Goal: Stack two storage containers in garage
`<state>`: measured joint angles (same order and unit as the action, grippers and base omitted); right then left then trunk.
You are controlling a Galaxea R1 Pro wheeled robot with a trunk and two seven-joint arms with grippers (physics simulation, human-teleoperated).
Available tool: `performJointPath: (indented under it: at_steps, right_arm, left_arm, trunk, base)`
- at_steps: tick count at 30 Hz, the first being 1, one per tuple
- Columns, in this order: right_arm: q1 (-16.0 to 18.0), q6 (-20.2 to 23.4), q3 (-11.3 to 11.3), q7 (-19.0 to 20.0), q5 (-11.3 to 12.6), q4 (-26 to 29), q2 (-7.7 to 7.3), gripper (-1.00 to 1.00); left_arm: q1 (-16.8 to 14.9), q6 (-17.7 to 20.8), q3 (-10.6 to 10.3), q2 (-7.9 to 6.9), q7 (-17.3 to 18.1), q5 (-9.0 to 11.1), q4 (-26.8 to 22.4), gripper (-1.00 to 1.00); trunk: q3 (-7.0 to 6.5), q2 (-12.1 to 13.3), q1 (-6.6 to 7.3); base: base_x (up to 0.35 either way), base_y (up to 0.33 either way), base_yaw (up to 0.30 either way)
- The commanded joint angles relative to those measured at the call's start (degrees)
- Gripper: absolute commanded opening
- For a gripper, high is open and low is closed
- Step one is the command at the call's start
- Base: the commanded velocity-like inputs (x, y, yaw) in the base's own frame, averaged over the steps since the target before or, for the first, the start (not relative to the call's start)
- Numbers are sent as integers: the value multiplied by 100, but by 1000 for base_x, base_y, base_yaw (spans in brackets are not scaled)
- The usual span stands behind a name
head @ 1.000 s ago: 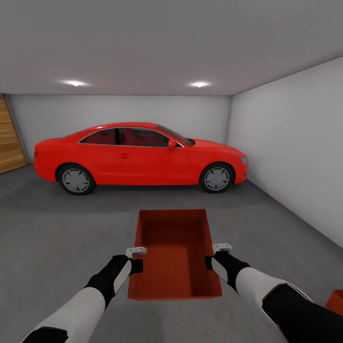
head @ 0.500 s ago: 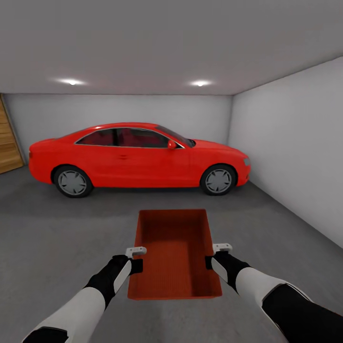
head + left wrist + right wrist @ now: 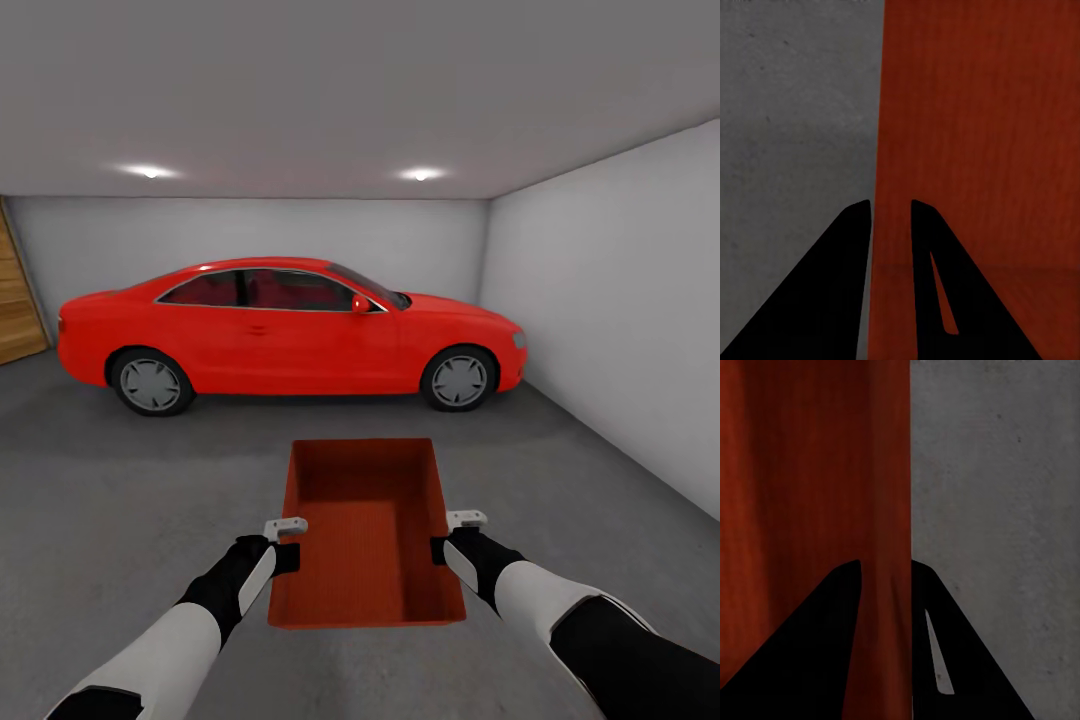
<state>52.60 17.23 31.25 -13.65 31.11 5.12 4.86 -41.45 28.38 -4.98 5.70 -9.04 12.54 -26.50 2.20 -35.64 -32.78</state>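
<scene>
The garage (image 3: 600, 300) opens ahead, pale walls on all sides and a grey concrete floor (image 3: 120, 480) running underfoot. A red car (image 3: 290, 330) stands broadside at twelve o'clock, well beyond the arms. Nearer, straight ahead and low, one storage container (image 3: 365, 530) hangs open side up between the two arms, clear of the floor as far as the head view tells.

The left gripper (image 3: 285, 540) is clenched on the container's nine o'clock wall; in the left wrist view its fingers (image 3: 847, 255) straddle that wall, one inside, one outside. The right gripper (image 3: 450, 535) is likewise clamped on the three o'clock wall, which passes between its fingers (image 3: 844, 607) in the right wrist view.

The step in hand looks like carrying this bin to its resting spot. To do it well, both arms should descend together so the bin stays level, and neither grip should let go until the base sits flat on the other container.
</scene>
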Motion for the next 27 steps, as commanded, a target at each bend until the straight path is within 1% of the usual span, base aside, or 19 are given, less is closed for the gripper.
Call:
performJointPath:
  at_steps: [1,14,18,27]
  right_arm:
    - [5,34,56,-50,-35,25,-2,-100]
    - [5,34,56,-50,-35,25,-2,-100]
    - [5,34,56,-50,-35,25,-2,-100]
    - [5,34,56,-50,-35,25,-2,-100]
  left_arm:
    - [-4,46,6,-7,-80,-76,-4,-100]
    - [-4,44,6,-7,-80,-76,-4,-100]
    - [-4,50,6,-7,-80,-76,3,-100]
    - [-4,55,6,-7,-80,-72,11,-100]
  trunk:
    - [11,-10,-2]
    - [11,-10,-2]
    - [11,-10,-2]
    - [11,-10,-2]
  base:
    - [0,0,0]
    - [18,0,0]
    - [242,50,0]
    - [311,100,0]
